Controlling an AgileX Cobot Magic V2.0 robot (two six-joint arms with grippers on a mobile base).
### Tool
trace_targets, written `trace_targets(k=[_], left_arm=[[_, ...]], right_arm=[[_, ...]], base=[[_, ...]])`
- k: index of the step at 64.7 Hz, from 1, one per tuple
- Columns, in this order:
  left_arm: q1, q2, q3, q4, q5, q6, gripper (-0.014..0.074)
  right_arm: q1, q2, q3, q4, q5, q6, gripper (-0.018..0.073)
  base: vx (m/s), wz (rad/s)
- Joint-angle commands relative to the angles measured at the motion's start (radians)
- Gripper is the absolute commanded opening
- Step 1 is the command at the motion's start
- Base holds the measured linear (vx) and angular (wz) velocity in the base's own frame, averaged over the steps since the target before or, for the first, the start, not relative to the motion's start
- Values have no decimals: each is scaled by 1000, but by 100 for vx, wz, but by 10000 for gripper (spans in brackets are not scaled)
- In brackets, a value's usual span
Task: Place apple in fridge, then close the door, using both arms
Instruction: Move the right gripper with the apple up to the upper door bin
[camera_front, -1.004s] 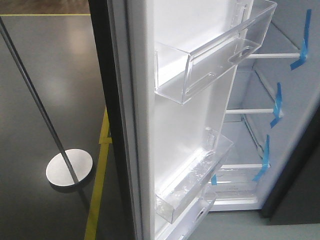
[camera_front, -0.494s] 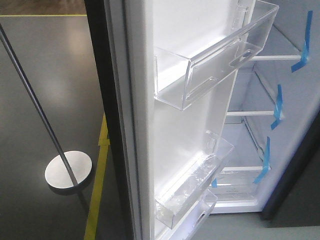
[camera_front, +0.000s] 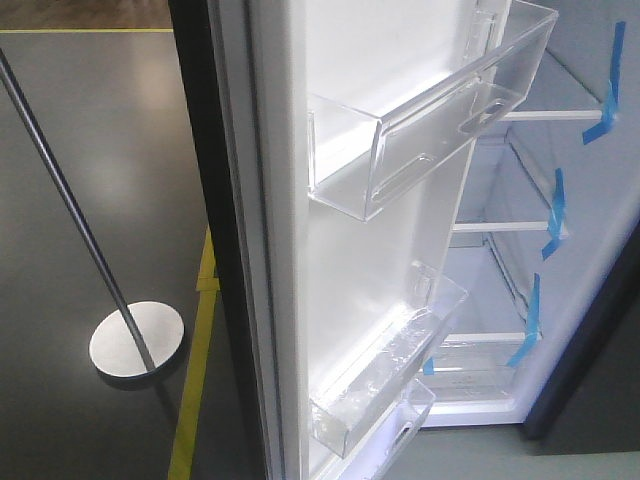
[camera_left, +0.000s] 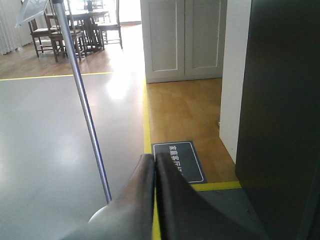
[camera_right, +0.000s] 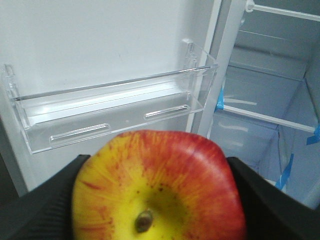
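Fingers of the right gripper (camera_right: 156, 200) squeeze a round red apple (camera_right: 160, 170) with yellow patches, in front of a clear plastic bin (camera_right: 110, 120) on the tall door (camera_front: 340, 250), on its white inside. That door stands open beside the dark grey fridge (camera_front: 500, 270). The left gripper (camera_left: 155, 195) is pressed closed.

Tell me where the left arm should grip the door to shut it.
Take the door by its tall free edge nearest the camera, from the dark outer side. That edge is bare and likely offers most leverage; clear bins crowd the white inner face. The left gripper is shut; open it first.
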Motion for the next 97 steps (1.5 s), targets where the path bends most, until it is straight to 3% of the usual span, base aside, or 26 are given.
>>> trace_targets(k=[1, 41, 61, 72, 88, 97], left_arm=[[-1, -15, -17, -5, -69, -4, -6], [-1, -15, -17, -5, -69, -4, -6], [-1, -15, -17, -5, -69, -4, -6], [-1, -15, -17, -5, -69, -4, -6], [-1, -15, -17, -5, -69, -4, -6], [-1, -15, -17, -5, -69, -4, -6]], right_arm=[[-3, 1, -23, 15, -84, -3, 98], [-3, 1, -23, 13, -91, -4, 98], [-3, 12, -23, 50, -184, -9, 98], [-3, 102, -78, 145, -310, -87, 98], [-3, 426, -369, 447, -223, -355, 98], [-3, 611, -515, 564, -146, -423, 98]], base=[[0, 0], [0, 0], [0, 0], [0, 0], [0, 0], [0, 0]])
